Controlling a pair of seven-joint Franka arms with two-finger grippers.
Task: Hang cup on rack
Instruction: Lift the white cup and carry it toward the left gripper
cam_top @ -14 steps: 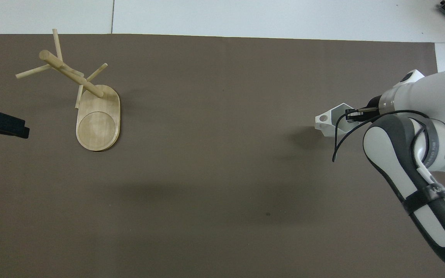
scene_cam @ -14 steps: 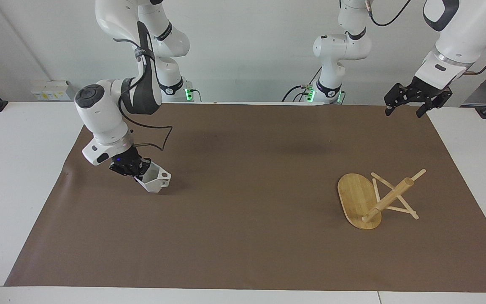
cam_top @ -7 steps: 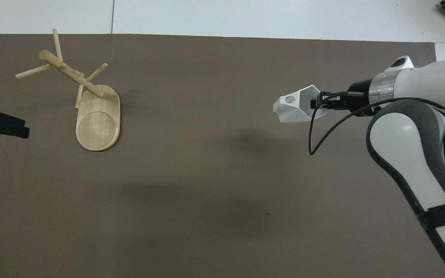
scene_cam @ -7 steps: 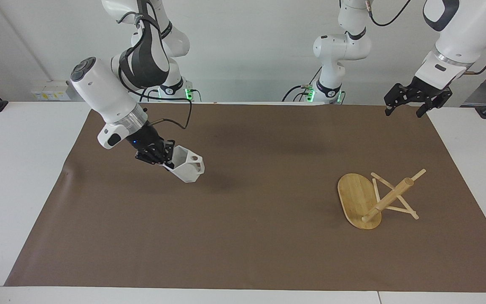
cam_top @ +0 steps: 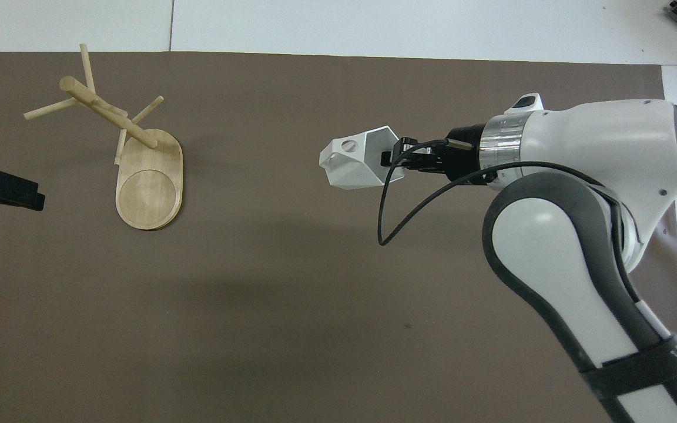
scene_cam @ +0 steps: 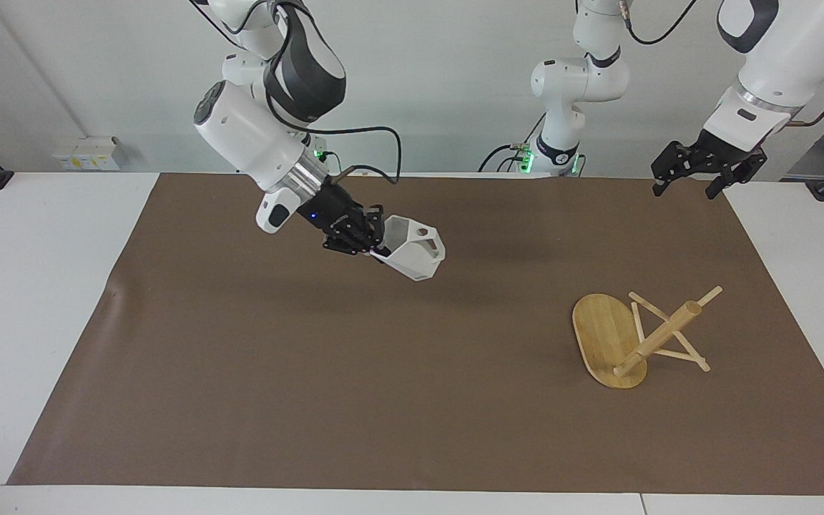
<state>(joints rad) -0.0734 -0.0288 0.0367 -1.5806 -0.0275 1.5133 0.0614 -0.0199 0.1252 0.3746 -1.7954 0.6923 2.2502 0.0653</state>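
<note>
Cup (scene_cam: 415, 255): plain matte white, no pattern, faintly grey in its shaded facets. Rack (scene_cam: 637, 336): pale yellow bamboo with fine straight grain on its base. Mat (scene_cam: 412, 400): flat dark brown. Table (scene_cam: 26, 286): white. Both arms white with dark grey bands; right gripper (scene_cam: 373, 243) and left gripper (scene_cam: 691, 175) black.

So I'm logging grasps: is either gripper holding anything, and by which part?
The right gripper holds the cup by its rim wall, opposite the handle, above the mat. The left gripper is open and holds nothing.
</note>
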